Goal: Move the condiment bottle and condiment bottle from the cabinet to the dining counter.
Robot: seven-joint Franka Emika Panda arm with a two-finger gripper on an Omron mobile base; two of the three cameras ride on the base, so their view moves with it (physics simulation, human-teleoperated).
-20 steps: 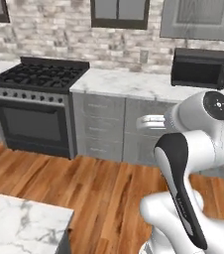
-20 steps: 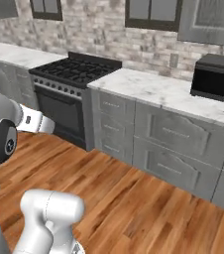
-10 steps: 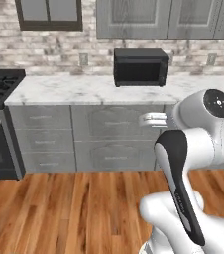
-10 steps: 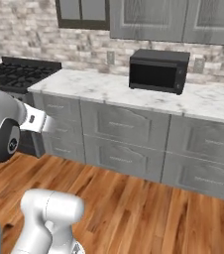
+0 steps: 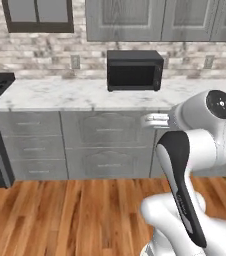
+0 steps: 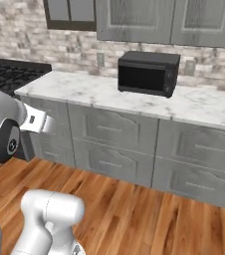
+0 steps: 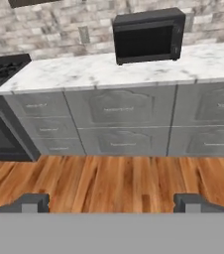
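The two-finger gripper [image 7: 112,202] hangs with its two dark fingertips [image 7: 33,202] spread wide apart and nothing between them, well above the brown plank wood floor [image 7: 114,181] that lies nearest below it. Beyond the floor, straight ahead of the gripper, runs a row of grey panelled base cabinets [image 7: 124,121] with drawer fronts, capped by one long white marble countertop [image 7: 94,69]. Ahead and to the left of the gripper, at the end of that counter, stands one black gas stove [image 7: 0,106] with its oven door below. On the countertop, ahead and slightly right, sits one black box-shaped microwave oven [image 7: 148,34] against the pale brick backsplash [image 5: 40,52]. Farthest and highest hang the grey wall cabinets [image 5: 160,20], their doors shut; the two condiment bottles cannot be made out anywhere.
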